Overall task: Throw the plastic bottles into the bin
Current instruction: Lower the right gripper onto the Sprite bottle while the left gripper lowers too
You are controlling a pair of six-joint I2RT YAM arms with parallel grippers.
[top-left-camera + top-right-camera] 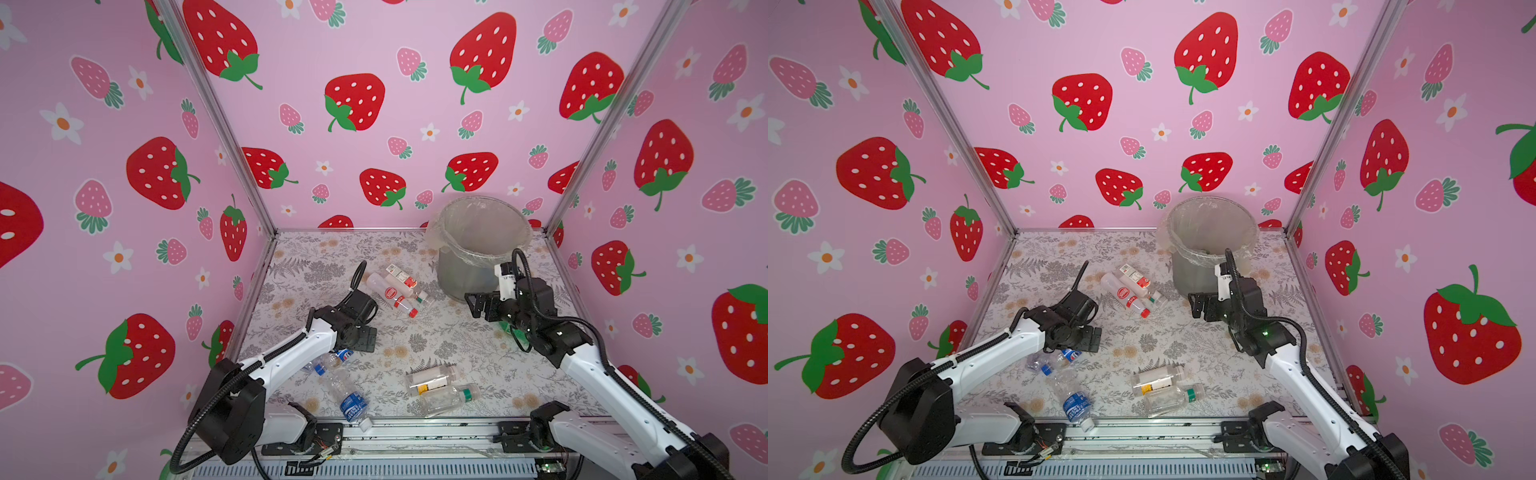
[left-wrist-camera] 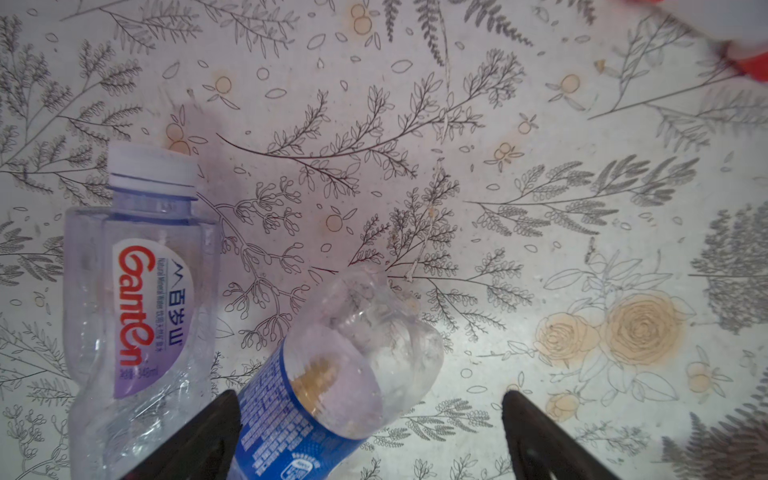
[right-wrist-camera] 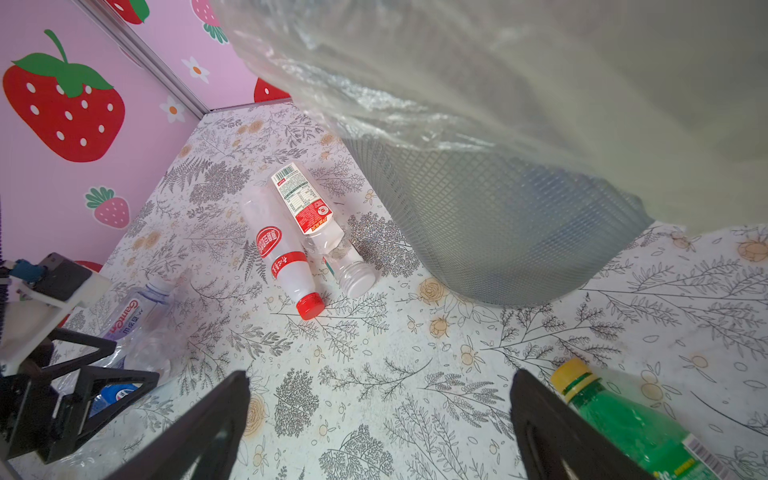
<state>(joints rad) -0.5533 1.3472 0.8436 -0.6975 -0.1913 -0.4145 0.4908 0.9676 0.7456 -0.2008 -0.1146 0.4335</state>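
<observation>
eight plastic bottles that i can make out lie flat on the floral table (image 1: 457,340), none upright. reading the top views as a dial centred on the table, the bin (image 1: 459,278) stands upright at 1 o'clock, its bag liner folded over the rim.

at 11 o'clock, the red-capped bottle (image 1: 390,294) and the white-and-red labelled bottle (image 1: 402,277) lie side by side, touching, both necks pointing to 4 o'clock. at 7 o'clock, the crushed blue-labelled bottle (image 1: 352,402) points its white cap to 5 o'clock, at the table's front edge. at 5 o'clock, the yellow-labelled bottle (image 1: 430,379) and the green-banded bottle (image 1: 451,397) lie parallel, long axes running 8 to 2.

my left gripper (image 2: 370,399) hangs at 9 o'clock with its jaws spread wide, gripping nothing. the blue-wrapped bottle (image 2: 332,374) lies between the fingers, close to one of them; i cannot tell if it touches. the ganten bottle (image 2: 137,307) lies just beside it.

my right gripper (image 3: 380,378) sits near the bin's wall, also spread fully and empty. the green bottle (image 3: 623,419), yellow cap on, lies just outside one finger, largely under that arm at 3 o'clock.
</observation>
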